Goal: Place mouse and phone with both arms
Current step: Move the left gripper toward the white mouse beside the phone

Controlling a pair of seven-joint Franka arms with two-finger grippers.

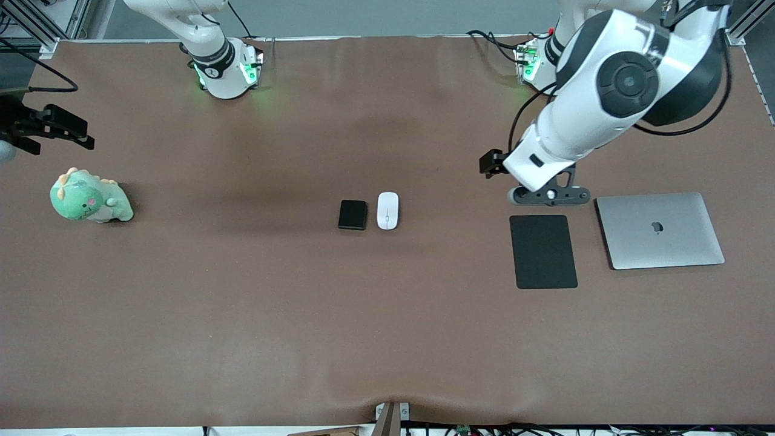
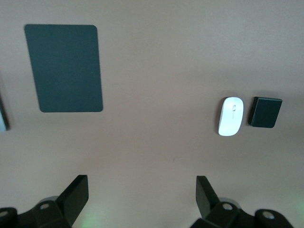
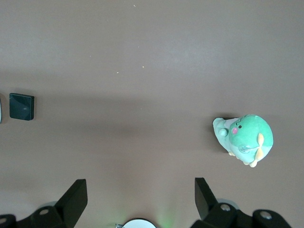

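A soft green plush dinosaur (image 1: 91,198) with a pink cheek and pale belly is seen on the matte brown table covering (image 1: 242,303) toward the right arm's end. The right gripper (image 3: 137,199) is held in the air over that end of the table, its two black fingers (image 3: 73,197) spread wide apart and empty; in the right wrist view the plush toy (image 3: 244,137) lies just outside one fingertip, resting on the cloth below.

At the middle of the table a small glossy black slab with rounded corners, the phone (image 1: 352,214), is laid flat, and just beside it, toward the left arm's end, a smooth white oval mouse (image 1: 387,210) with a thin grey line down its top is set parallel to it, a narrow gap between them. Both are well apart from either pair of fingers.

The left gripper (image 2: 142,197) is held over bare table just beside the short edge of a flat matte black rectangular mouse pad (image 1: 543,251), on the pad's side away from the front camera. Its fingers (image 2: 206,194) are wide apart with nothing between them; in the left wrist view the mouse (image 2: 231,116) and the phone (image 2: 265,112) lie out past one fingertip and the pad (image 2: 64,68) past the other. A closed silver metal laptop (image 1: 660,230) with a dark logo is laid beside the pad.
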